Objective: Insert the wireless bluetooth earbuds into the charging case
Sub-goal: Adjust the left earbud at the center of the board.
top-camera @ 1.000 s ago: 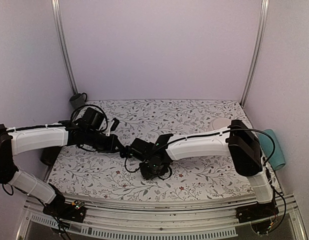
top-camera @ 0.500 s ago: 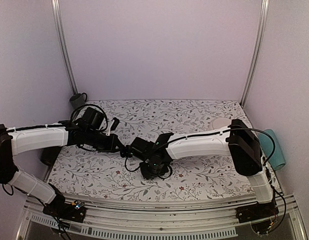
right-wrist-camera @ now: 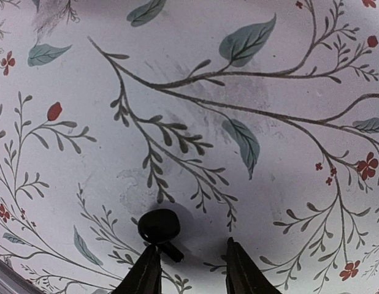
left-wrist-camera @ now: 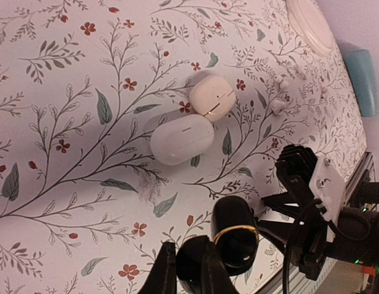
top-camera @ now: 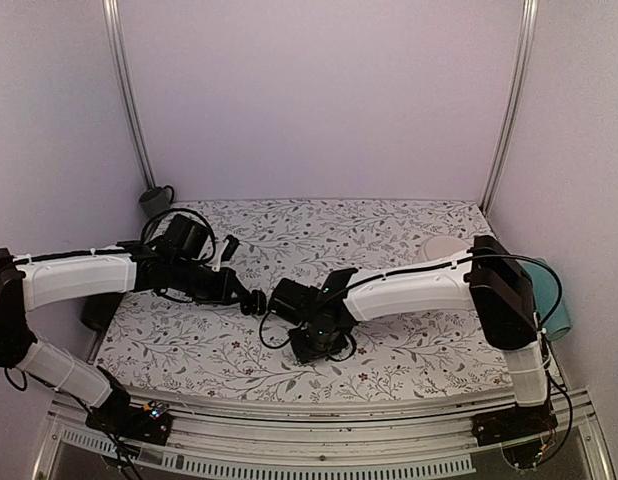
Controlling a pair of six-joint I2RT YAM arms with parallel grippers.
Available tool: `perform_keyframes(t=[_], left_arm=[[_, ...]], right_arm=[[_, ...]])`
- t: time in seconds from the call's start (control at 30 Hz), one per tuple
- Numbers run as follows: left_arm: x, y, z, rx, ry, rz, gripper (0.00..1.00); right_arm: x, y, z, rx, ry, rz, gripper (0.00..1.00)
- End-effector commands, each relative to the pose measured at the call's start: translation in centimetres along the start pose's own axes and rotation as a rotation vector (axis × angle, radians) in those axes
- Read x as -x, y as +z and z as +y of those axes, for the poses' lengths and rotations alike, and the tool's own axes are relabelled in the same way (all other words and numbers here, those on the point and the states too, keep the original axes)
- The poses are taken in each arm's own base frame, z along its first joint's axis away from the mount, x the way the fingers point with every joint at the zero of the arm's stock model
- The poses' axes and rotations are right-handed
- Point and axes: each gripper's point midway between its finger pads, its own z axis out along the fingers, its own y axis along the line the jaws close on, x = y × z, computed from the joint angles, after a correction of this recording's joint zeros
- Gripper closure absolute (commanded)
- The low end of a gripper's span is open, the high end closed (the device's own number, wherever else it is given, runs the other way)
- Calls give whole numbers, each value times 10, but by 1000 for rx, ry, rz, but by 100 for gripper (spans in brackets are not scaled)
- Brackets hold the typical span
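In the left wrist view, my left gripper (left-wrist-camera: 189,244) is shut on the glossy black charging case (left-wrist-camera: 234,236), which has a gold ring and sits just above the floral table. In the top view this gripper (top-camera: 251,300) is left of centre. In the right wrist view, one black earbud (right-wrist-camera: 159,225) lies on the table with its short stem pointing towards me. My right gripper (right-wrist-camera: 191,245) hangs open over it. The left fingertip (right-wrist-camera: 148,263) is right beside the stem, and nothing is between the jaws. From above, the right gripper (top-camera: 314,348) points down, just right of the left one.
Two white oval pebble-like cases (left-wrist-camera: 181,139) (left-wrist-camera: 211,98) lie touching each other beyond the left gripper. A white round dish (top-camera: 441,247) sits at the back right. A teal roll (top-camera: 549,300) lies off the right edge and a grey cup (top-camera: 156,199) stands at the back left corner.
The right wrist has shifted a little to the right and nearer the front edge, and its jaws have widened slightly. The left arm has not moved.
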Motion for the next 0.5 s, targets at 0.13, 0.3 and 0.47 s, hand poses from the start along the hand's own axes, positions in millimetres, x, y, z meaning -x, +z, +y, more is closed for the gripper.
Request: perform_keyframes(t=[0.13, 0.3, 0.47], left_arm=[[6, -4, -3, -24, -9, -26, 100], [6, -5, -3, -28, -18, -27, 100], [6, -5, -3, -29, -19, -27, 100]], right_arm=[[-21, 4, -33, -100, -2, 40, 62], [-12, 7, -40, -108, 16, 23, 62], [7, -5, -37, -102, 21, -30, 62]])
